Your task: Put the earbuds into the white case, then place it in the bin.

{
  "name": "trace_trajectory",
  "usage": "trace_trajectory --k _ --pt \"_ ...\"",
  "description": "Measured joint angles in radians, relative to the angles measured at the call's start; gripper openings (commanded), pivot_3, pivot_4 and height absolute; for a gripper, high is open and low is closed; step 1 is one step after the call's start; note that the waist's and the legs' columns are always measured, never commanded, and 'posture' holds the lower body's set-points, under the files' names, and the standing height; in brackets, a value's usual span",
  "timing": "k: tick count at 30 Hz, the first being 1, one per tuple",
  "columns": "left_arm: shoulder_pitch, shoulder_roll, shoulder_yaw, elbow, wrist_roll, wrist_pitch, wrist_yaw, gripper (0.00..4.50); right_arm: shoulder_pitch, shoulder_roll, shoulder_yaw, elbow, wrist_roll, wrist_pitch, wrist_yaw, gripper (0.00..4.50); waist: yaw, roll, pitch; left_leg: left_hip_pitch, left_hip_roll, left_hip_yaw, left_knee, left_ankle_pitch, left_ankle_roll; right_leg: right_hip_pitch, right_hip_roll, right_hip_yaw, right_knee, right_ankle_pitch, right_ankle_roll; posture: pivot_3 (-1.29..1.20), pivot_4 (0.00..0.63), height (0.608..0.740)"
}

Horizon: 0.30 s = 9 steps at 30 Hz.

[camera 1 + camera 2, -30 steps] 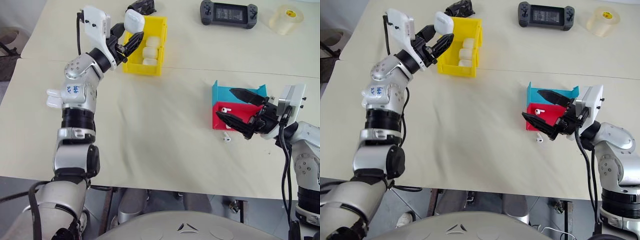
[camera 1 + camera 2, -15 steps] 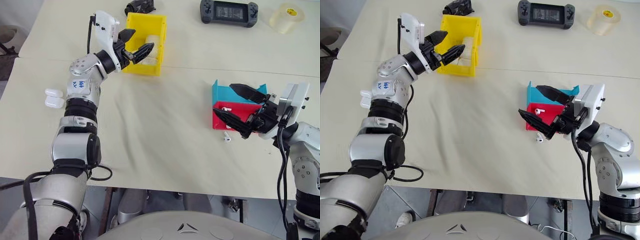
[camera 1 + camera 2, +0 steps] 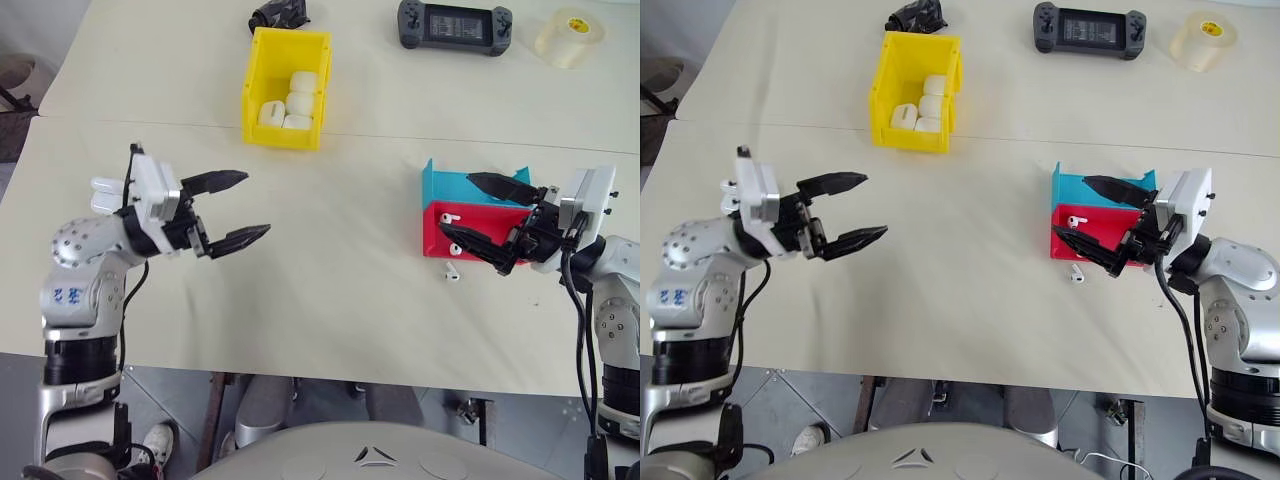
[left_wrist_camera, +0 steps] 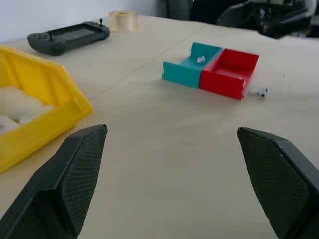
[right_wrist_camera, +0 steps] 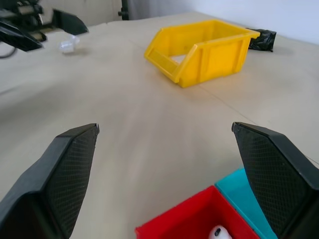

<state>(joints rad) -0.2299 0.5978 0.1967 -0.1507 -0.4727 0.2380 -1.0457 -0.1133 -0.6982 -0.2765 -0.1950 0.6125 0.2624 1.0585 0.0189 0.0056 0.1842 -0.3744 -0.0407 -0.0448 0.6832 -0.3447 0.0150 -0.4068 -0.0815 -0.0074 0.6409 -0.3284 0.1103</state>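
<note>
Both my grippers spread wide, holding nothing.
My left gripper [image 3: 229, 208] hangs over bare table; my right gripper [image 3: 487, 216] hovers above the red tray [image 3: 443, 243].

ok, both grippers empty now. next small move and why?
Probably swing the open left gripper toward the two white cases lying beside that arm and pick one up. The bin already holds several cases, while earbuds wait in the red tray and one on the table, where the open right gripper hovers.
</note>
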Motion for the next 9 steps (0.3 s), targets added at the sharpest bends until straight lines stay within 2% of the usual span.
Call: trace_trajectory --k 4,9 --pt "0.057 -0.003 0.029 -0.006 0.015 -0.1 0.026 4.46 0.015 -0.006 -0.001 0.018 -0.035 -0.041 0.024 4.5 0.005 0.0 0.0 0.0 0.0 0.0 0.0 0.0 0.0 0.0 0.0 0.0 -0.001 0.0 0.0 0.0 0.15 0.74" --pt "0.054 -0.014 0.03 -0.004 0.047 -0.139 0.099 4.46 0.066 -0.015 -0.007 0.02 -0.046 -0.065 0.038 4.5 0.005 0.0 0.0 0.0 0.0 0.0 0.0 0.0 0.0 0.0 0.0 -0.001 -0.001 0.0 0.0 0.0 0.15 0.74"
